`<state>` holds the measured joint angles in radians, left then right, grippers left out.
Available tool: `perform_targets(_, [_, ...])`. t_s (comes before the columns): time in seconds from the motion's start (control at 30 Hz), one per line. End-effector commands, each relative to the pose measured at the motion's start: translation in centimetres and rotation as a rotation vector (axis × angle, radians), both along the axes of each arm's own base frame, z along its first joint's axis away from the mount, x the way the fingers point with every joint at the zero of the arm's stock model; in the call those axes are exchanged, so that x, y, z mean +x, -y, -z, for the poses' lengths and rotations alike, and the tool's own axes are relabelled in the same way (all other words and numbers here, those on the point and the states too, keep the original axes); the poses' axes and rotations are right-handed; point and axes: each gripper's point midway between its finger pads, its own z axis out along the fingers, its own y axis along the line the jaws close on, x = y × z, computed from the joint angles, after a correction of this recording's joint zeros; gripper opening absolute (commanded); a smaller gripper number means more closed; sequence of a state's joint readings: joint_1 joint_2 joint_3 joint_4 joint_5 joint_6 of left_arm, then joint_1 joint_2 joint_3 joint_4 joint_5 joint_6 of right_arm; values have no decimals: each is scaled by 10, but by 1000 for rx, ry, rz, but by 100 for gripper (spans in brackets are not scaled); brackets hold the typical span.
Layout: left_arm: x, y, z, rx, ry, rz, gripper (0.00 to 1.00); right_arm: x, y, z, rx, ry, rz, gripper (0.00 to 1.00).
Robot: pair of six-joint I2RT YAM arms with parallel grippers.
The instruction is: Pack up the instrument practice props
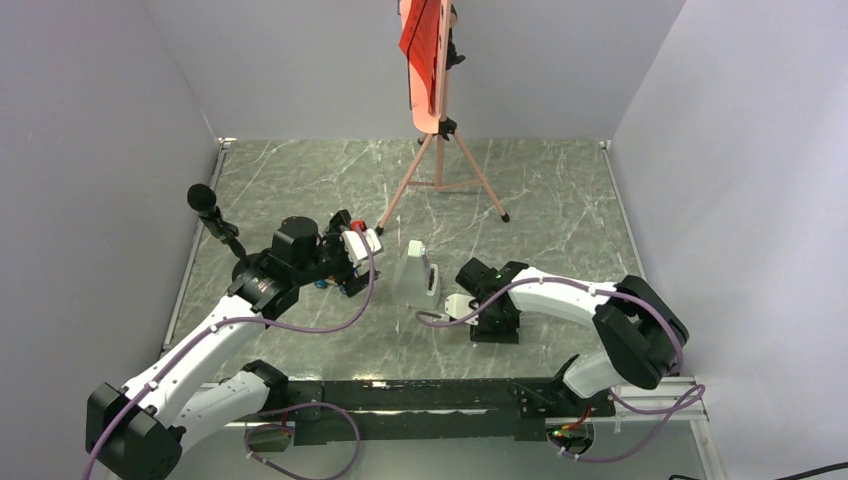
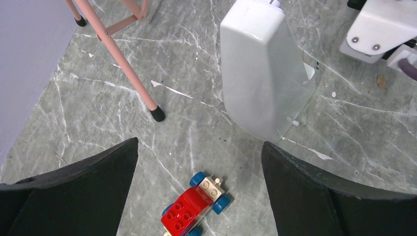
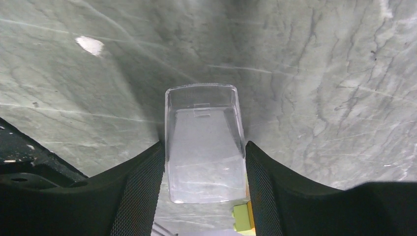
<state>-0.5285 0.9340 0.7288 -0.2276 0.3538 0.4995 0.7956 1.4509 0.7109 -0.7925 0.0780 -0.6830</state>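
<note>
Grey-white wedge-shaped metronome [image 1: 417, 275] stands on the marble tabletop [image 1: 560, 200]. Only the right wrist view shows the right tool [image 3: 204, 145] closing on a clear plastic cover [image 3: 204, 167] just beside it. Left wrist alone catches the left tool [image 2: 199, 143] wide open, empty, over a red blue-wheeled toy car [image 2: 194, 209] near the metronome.

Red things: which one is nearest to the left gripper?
The small toy car with blue wheels, right under the left gripper; the red sheet sits on the far stand.
</note>
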Motion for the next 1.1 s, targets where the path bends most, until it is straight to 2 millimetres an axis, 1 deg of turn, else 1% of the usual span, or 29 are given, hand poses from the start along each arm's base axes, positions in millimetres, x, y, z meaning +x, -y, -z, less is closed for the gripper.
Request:
perform_targets(0.0, [6,6,-25,-47,53,11,99,0,30,23,-116,-18,32,60])
perform_targets(0.13, [5,5,-25,-46,54,8,99,0,41,29,-163,-10,25,63])
perform_targets(0.2, [6,5,-25,-42,54,7,99,0,47,34,-186,-10,29,62])
perform_targets(0.27, [6,4,-25,-39,56,4,99,-1,52,38,-212,-12,44,59])
perform_targets(0.37, [5,3,-25,-29,57,7,99,-1,52,41,-207,-42,59,37])
perform_targets(0.4, [6,3,-24,-25,56,8,99,-1,50,41,-199,-47,64,32])
perform_targets(0.5, [6,4,-27,-22,58,12,99,1,44,35,-158,-36,87,24])
perform_targets(0.57, [7,4,-31,-22,65,15,99,5,36,22,-104,-22,122,17])
perform_targets(0.63, [8,6,-34,-25,70,23,99,14,22,-1,-19,-6,175,8])
perform_targets(0.67, [8,8,-37,-29,73,29,99,19,13,-15,36,3,199,1])
perform_targets(0.7, [9,10,-40,-37,75,35,99,28,4,-34,93,31,221,0])
perform_targets(0.73, [9,13,-46,-53,81,45,99,37,-3,-51,148,62,246,0])
perform_targets(0.8, [11,20,-59,-95,85,58,99,48,-16,-86,281,100,302,0])
perform_targets(0.87, [12,28,-72,-138,85,81,99,60,-27,-122,426,155,359,0])
perform_targets(0.93, [13,37,-82,-178,79,106,99,72,-35,-154,562,208,412,0])
perform_targets(1.07, [11,64,-97,-224,70,190,99,95,-52,-214,824,303,467,0])
